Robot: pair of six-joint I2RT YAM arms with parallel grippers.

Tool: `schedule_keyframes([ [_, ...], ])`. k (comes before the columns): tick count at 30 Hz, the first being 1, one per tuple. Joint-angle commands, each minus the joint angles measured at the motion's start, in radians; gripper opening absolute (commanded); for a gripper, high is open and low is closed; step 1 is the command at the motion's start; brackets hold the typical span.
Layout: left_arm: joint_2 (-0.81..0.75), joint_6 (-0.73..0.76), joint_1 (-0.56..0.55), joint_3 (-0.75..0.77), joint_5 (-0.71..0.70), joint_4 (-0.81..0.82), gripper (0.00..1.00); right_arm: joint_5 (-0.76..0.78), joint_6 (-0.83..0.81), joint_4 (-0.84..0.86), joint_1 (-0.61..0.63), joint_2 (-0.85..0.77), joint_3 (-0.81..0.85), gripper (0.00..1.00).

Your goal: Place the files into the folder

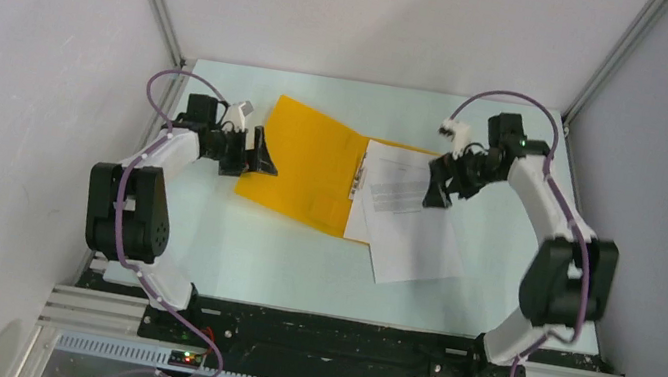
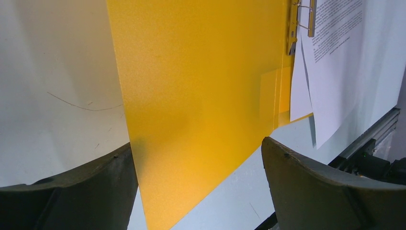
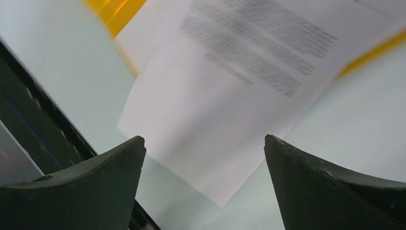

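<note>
The orange-yellow folder (image 1: 308, 164) lies open on the table at the back middle, with a metal clip (image 1: 358, 174) at its fold. The white printed files (image 1: 410, 226) lie askew over its right half and stick out past its near edge. My left gripper (image 1: 260, 152) is open at the folder's left edge. In the left wrist view the folder's corner (image 2: 201, 96) lies between the wide jaws of this gripper (image 2: 196, 143). My right gripper (image 1: 440, 180) is open just above the files. In the right wrist view a corner of the files (image 3: 230, 96) lies between this gripper's (image 3: 203, 143) jaws.
White walls close in the table (image 1: 248, 256) on the left, right and back. A black and aluminium rail (image 1: 334, 356) with both arm bases runs along the near edge; it also shows in the left wrist view (image 2: 373, 134).
</note>
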Motion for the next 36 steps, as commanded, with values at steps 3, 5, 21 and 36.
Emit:
schedule_keyframes([
  [3,-0.035,-0.012,-0.006,0.001,0.04,0.005,0.95,0.014,-0.767,0.044,0.158,-0.363,-0.395,1.0],
  [5,-0.036,-0.012,-0.006,0.001,0.043,0.005,0.95,0.046,-0.927,0.052,0.194,-0.418,-0.474,0.99],
  [21,-0.039,-0.018,-0.007,0.004,0.042,0.005,0.95,0.126,-1.225,0.268,0.357,-0.4,-0.731,0.99],
  [36,-0.033,-0.024,-0.006,0.015,0.037,0.005,0.95,0.073,-1.298,0.191,0.348,-0.3,-0.675,0.99],
])
